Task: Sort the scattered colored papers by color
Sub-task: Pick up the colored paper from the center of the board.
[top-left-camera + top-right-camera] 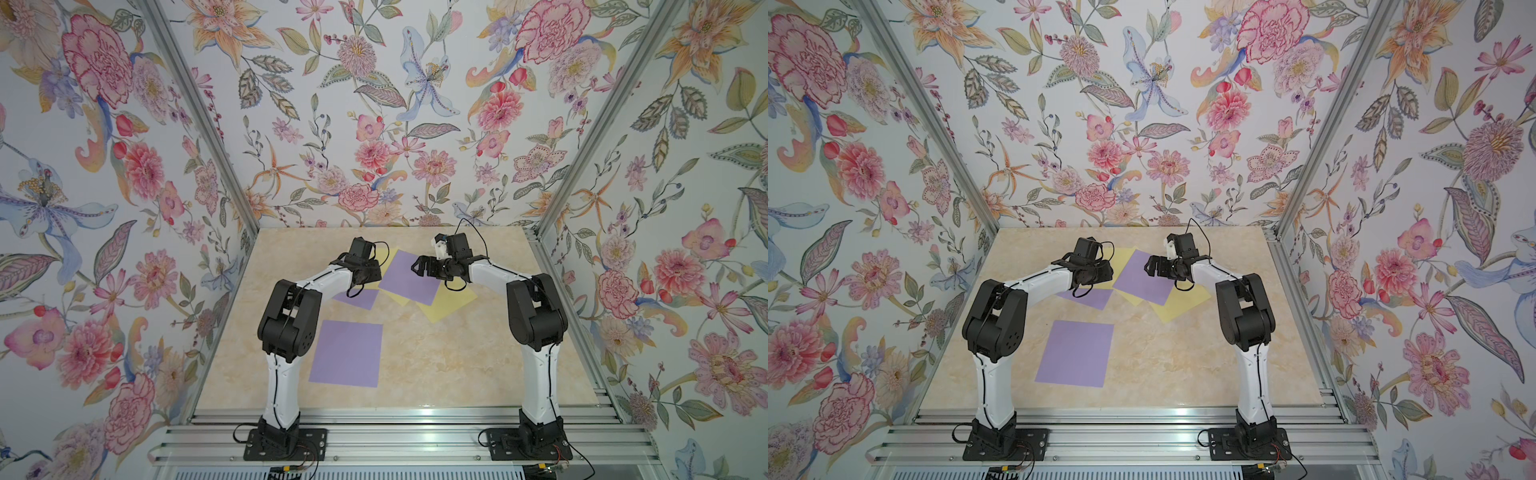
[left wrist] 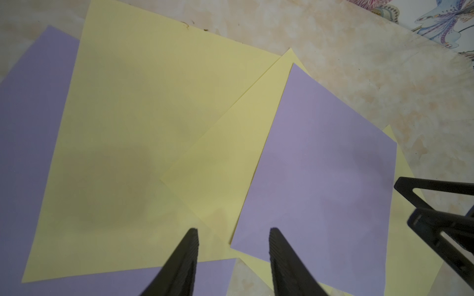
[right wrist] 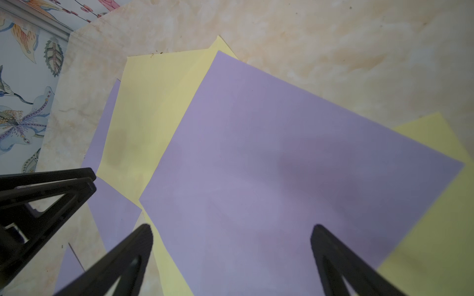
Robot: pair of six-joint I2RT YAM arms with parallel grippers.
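Step in hand: untangling the mixed pile at tabletop [image 1: 415, 357] far centre, nothing sorted yet bar one lone purple sheet [image 1: 347, 353] lying square, near left arm base. Left fingers [image 2: 233, 246] partly spread, empty, hovering over yellow sheet [image 2: 143, 143] edge. Tilted purple sheet [image 1: 409, 276] on top of pile, long axis diagonal, corner pointing to far wall. Right fingers [image 3: 232, 238] spread wide, empty, above it. Next: pinch one free corner, peel without dragging the yellow below.
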